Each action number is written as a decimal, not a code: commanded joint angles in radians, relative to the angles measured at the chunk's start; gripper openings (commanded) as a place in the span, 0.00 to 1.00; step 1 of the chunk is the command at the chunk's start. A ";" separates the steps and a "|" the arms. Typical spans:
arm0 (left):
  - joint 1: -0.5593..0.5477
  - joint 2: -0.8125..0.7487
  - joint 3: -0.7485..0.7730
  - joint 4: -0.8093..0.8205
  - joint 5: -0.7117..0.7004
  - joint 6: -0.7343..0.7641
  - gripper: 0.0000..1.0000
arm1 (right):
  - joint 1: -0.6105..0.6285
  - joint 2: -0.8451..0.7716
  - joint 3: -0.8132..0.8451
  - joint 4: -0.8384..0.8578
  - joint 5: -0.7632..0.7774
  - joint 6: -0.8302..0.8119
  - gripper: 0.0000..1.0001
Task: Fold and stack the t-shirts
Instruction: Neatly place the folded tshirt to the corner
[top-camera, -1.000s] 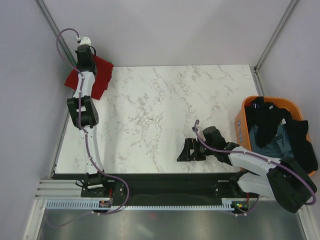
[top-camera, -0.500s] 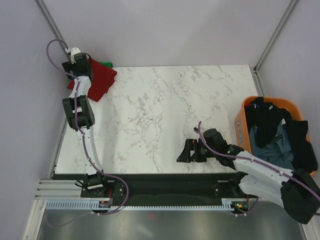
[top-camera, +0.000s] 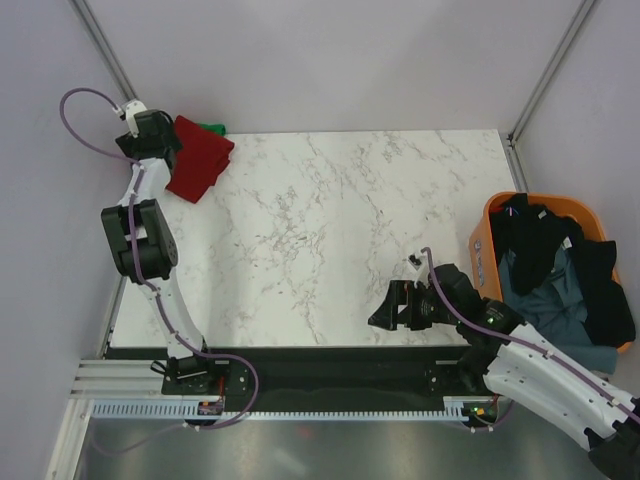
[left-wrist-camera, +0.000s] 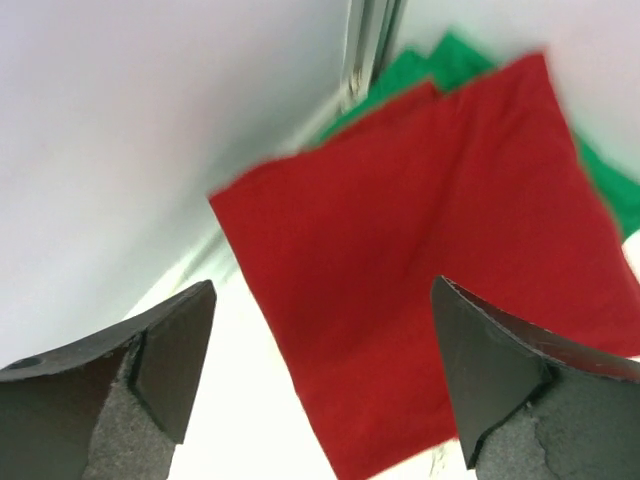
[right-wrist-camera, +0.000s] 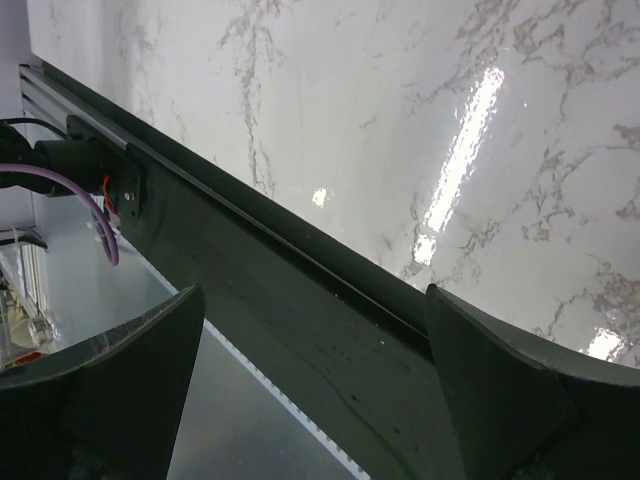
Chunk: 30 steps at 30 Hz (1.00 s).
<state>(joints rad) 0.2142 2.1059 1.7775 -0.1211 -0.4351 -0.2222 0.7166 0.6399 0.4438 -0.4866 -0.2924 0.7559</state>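
Care means moving the wide-open, empty left gripper (left-wrist-camera: 322, 300) sideways, level, away from the folded red t-shirt (left-wrist-camera: 420, 250) lying on the green t-shirt (left-wrist-camera: 455, 55) at the far-left corner. The right gripper (right-wrist-camera: 312, 300) gapes empty too.

The counter (top-camera: 330, 230) was a white, grey-veined, marble-look slab, polished enough to throw bright streaks of glare in the right wrist view. The dark red t-shirt (left-wrist-camera: 420, 300) was soft, matt cloth, lying smooth but for a faint crease. The green t-shirt (left-wrist-camera: 455, 55) beneath it was likewise matt cloth. The basket (top-camera: 481, 248) was smooth orange plastic, and the black and grey-blue garments (top-camera: 530, 240) in it were dull, rumpled cloth. The left hand (left-wrist-camera: 322, 290) had hard black fingers faced with coarse grey pads (left-wrist-camera: 105, 445). The rail (right-wrist-camera: 270, 270) along the counter's near edge was dark metal with a satin sheen.
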 joint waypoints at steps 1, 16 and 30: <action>0.047 -0.014 -0.096 -0.005 0.120 -0.159 0.93 | 0.004 0.027 0.036 -0.035 0.026 -0.001 0.98; 0.094 0.077 -0.242 0.221 0.326 -0.460 0.81 | 0.006 0.147 -0.001 0.092 0.033 -0.027 0.98; 0.105 0.157 -0.255 0.302 0.401 -0.674 0.02 | 0.006 0.184 -0.010 0.120 0.038 -0.016 0.98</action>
<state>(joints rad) 0.3195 2.2505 1.5398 0.1406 -0.0711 -0.8127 0.7166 0.8230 0.4343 -0.4030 -0.2661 0.7403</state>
